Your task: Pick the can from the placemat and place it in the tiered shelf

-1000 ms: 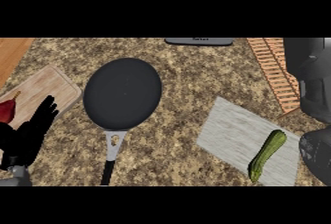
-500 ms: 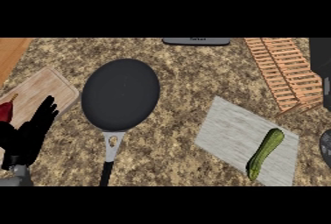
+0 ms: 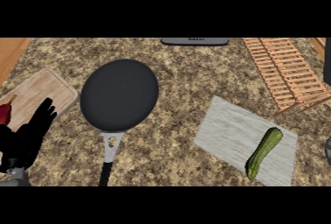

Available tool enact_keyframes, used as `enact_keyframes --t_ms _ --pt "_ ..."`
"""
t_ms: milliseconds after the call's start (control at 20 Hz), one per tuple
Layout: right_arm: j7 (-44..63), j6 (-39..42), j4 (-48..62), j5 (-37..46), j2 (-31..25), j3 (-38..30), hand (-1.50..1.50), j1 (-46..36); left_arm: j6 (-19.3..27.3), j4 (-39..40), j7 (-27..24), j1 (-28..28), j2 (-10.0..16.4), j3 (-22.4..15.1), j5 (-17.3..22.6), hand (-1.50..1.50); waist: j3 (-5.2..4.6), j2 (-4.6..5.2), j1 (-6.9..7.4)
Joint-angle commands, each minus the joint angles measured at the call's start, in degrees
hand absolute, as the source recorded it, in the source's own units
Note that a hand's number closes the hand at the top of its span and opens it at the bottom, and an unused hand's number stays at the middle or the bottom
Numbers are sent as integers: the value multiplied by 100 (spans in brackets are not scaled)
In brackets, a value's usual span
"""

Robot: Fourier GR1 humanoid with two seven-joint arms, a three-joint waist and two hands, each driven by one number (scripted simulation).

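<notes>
No can shows; a green zucchini (image 3: pixel 264 153) lies on the grey placemat (image 3: pixel 226 131) at the lower right, tilted toward its near corner. The wooden slatted tiered shelf (image 3: pixel 284 74) stands at the upper right, just beyond the placemat. My left hand (image 3: pixel 29 138) rests open at the lower left edge, fingers up, far from the placemat. Only a grey sliver of the right arm (image 3: pixel 328 151) shows at the right edge; the right hand itself is out of the picture.
A black frying pan (image 3: pixel 119 94) lies in the middle, its handle (image 3: pixel 107 162) pointing toward me. A wooden cutting board (image 3: pixel 35 92) with a red pepper (image 3: pixel 5 113) sits at the left. A dark flat object (image 3: pixel 194 41) lies at the far edge.
The right arm has drawn back off the right edge, uncovering the shelf and the placemat's right side. The left hand has stayed in place.
</notes>
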Motion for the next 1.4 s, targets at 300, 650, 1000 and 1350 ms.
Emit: enact_keyframes --t_ms 300,650,1000,1350 --pt "813 -245 200 24 -71 -178 -150 261 -76 349 -162 -185 45 97 -66 0 -3 9 20" --pt "485 -1155 -237 -262 20 -260 -150 449 37 147 46 -107 -107 -24 -150 0 1 1 16" --pt "322 -1632 -1412 -806 483 -516 -150 416 -76 77 -58 -6 -48 102 -29 0 2 -68 -66" --pt "147 -1583 -2818 -748 975 -138 -150 426 -73 319 -161 -48 -26 177 -83 0 -4 -89 -168"
